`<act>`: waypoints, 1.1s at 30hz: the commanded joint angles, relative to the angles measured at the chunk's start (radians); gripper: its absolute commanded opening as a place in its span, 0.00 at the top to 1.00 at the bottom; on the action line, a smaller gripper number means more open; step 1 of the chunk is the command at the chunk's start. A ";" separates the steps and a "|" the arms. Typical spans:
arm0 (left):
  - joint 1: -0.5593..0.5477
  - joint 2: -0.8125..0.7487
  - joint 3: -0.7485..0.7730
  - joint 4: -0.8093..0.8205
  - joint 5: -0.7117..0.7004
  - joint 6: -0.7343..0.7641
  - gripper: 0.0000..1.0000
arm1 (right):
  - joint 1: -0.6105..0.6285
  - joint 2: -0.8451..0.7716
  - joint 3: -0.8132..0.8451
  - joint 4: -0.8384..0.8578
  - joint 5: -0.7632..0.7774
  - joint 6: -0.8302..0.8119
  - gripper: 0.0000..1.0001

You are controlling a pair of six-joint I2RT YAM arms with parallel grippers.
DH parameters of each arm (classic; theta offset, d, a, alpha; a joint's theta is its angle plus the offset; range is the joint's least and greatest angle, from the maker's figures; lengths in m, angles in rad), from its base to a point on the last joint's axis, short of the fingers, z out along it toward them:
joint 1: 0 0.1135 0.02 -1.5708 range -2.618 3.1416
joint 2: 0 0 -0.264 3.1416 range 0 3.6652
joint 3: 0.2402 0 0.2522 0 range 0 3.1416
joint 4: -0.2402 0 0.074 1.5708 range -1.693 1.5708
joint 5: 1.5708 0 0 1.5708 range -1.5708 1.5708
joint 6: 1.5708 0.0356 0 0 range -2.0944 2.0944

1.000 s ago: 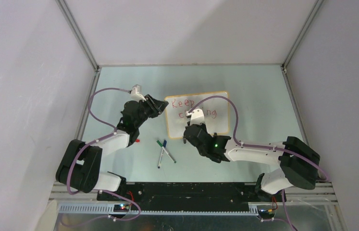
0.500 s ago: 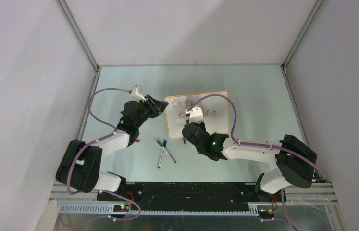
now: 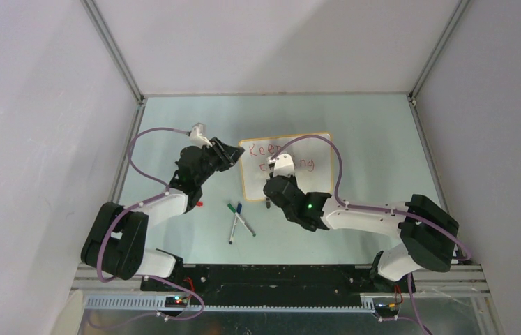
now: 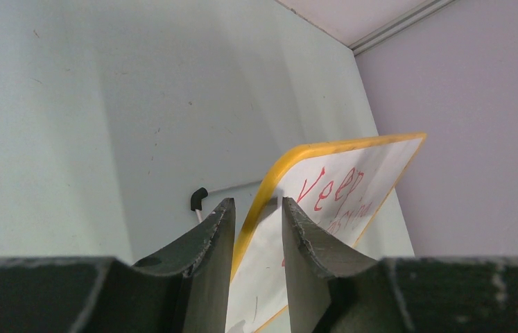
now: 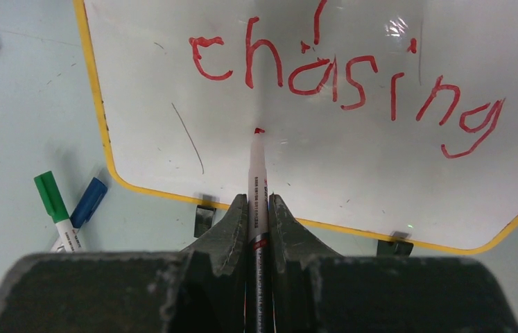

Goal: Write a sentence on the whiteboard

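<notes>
The whiteboard stands tilted on the table with a tan-orange frame and two black clip feet on its near edge. The sentence is in red; "Keep" and "chasing" are readable. My left gripper is part open at the board's left edge, and the frame runs between its fingers. At the board's near edge my right gripper is shut on a red marker. The marker's tip rests on the board just below "chasing", by a small red mark. The right wrist hides part of the writing from above.
A green-capped marker and a blue-capped marker lie crossed on the table left of the board's near corner. A small red cap lies beside the left arm. Grey walls enclose the table on three sides.
My right arm has shifted slightly to the left, carrying the marker with it. The left gripper and the board have not moved.
</notes>
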 commanded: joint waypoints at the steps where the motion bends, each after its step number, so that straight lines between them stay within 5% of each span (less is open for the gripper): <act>1: 0.006 -0.011 0.040 0.014 0.005 0.021 0.64 | -0.008 0.012 0.048 -0.007 -0.019 0.019 1.00; 33: 0.005 -0.017 0.039 0.006 -0.001 0.026 0.64 | -0.022 0.007 0.071 -0.090 -0.012 0.029 1.00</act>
